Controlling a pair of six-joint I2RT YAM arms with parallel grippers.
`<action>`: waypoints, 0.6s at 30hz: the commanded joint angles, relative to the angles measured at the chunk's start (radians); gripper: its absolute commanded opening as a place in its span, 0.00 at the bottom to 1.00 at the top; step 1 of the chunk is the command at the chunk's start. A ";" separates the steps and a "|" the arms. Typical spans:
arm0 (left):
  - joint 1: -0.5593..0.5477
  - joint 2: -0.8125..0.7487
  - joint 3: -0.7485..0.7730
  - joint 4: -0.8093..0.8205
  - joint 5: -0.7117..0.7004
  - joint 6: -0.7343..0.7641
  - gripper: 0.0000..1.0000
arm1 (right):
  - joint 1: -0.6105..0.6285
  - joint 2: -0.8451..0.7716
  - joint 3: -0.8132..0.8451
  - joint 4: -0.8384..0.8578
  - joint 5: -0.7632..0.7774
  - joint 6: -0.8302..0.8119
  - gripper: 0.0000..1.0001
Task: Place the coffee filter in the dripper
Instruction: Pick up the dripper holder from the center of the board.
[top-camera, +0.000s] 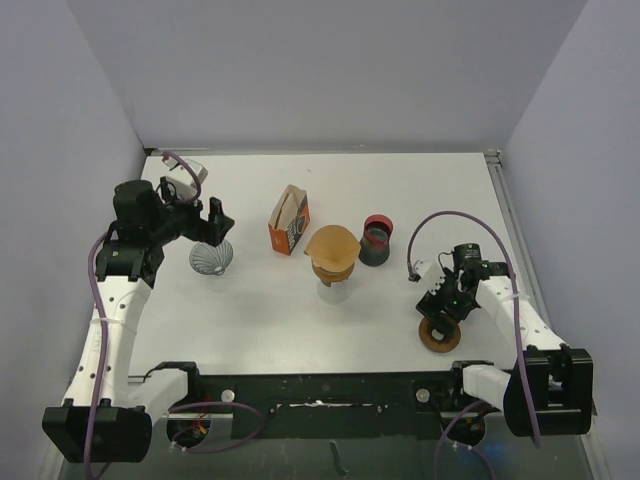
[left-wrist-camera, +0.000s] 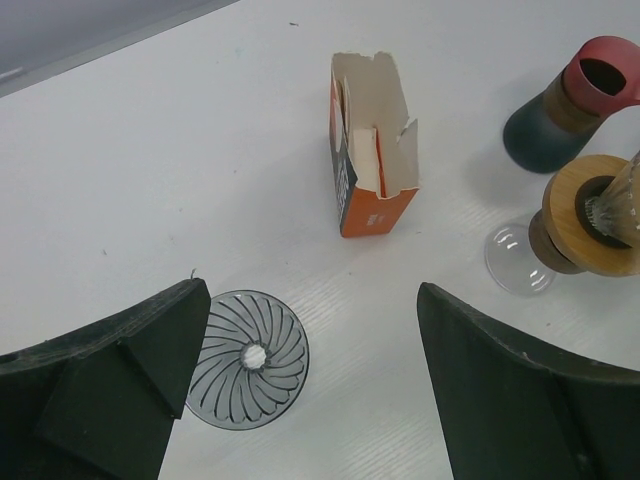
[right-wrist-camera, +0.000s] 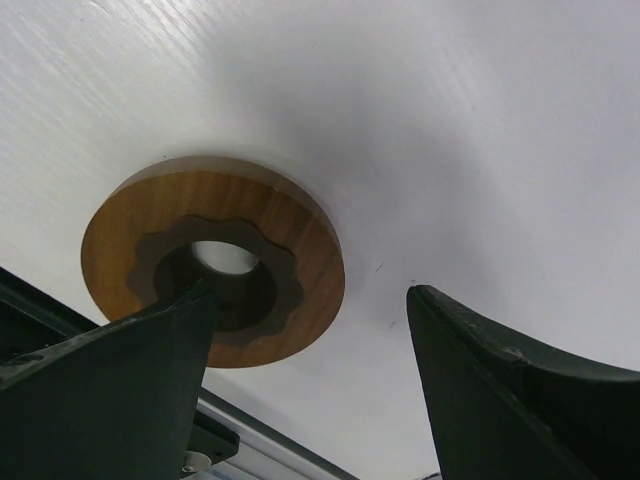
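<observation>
The brown paper coffee filter (top-camera: 333, 247) sits as an open cone on top of a glass vessel with a wooden collar (left-wrist-camera: 585, 218) at mid-table. A grey ribbed dripper (top-camera: 211, 259) (left-wrist-camera: 245, 358) lies on the table to the left, its centre hole showing. My left gripper (top-camera: 215, 225) (left-wrist-camera: 315, 385) hangs open high above the table, and the dripper sits by the left finger with nothing held. My right gripper (top-camera: 445, 305) (right-wrist-camera: 310, 390) is open low over a wooden ring (top-camera: 438, 335) (right-wrist-camera: 215, 260) at the near right, gripping nothing.
An opened orange filter box (top-camera: 288, 221) (left-wrist-camera: 370, 150) stands between the dripper and the filter. A dark mug with a red rim (top-camera: 376, 240) (left-wrist-camera: 575, 105) stands just right of the filter. The black rail (top-camera: 330, 390) runs along the near edge.
</observation>
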 joint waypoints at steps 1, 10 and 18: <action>0.009 -0.014 0.003 0.066 0.036 0.001 0.84 | -0.005 0.043 -0.022 0.096 0.042 -0.037 0.76; 0.013 -0.007 -0.001 0.070 0.043 0.005 0.84 | -0.023 0.097 -0.057 0.156 0.035 -0.060 0.64; 0.013 -0.005 -0.005 0.073 0.043 0.009 0.84 | -0.029 0.103 -0.051 0.162 -0.011 -0.062 0.45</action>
